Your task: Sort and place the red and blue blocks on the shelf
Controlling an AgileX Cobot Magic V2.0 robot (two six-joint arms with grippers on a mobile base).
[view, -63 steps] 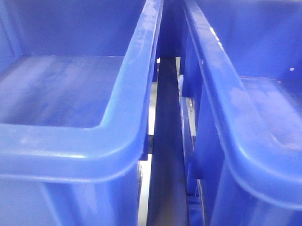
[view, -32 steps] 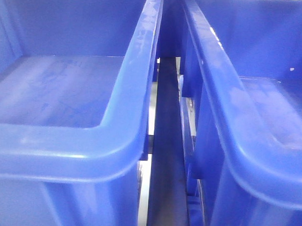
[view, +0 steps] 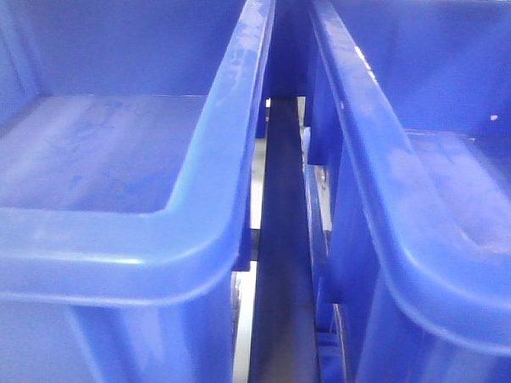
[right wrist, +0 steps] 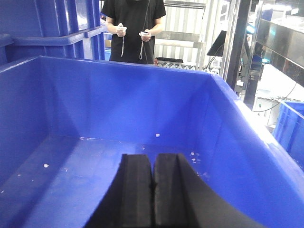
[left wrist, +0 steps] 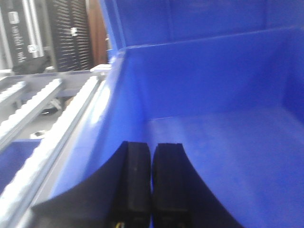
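Front view: two big blue bins side by side, left bin (view: 109,236) and right bin (view: 423,250), narrow gap between them with a dark rail (view: 279,243) running down it. What shows of both bin floors is bare apart from scuffs; one small white fleck on the right bin's back wall.

Left wrist view: left tool (left wrist: 152,185) has its black fingers pressed together, nothing between them. It sits over the inside of a blue bin (left wrist: 213,85), close to the bin's left wall. Visible floor of that bin holds nothing. Just left of the bin: shelf (left wrist: 42,123), white roller tracks in a grey metal frame, sloping toward the camera. Edge of another blue surface at lower left, below the tracks.

Right wrist view: right tool (right wrist: 153,190) also has its fingers together, holding nothing, over the inside of another blue bin (right wrist: 228,142). Only small white crumbs on that floor. Behind the bin: person in a black shirt (right wrist: 135,28), more blue crates at left.

Red and blue blocks: not visible in any view, can't tell where they are.
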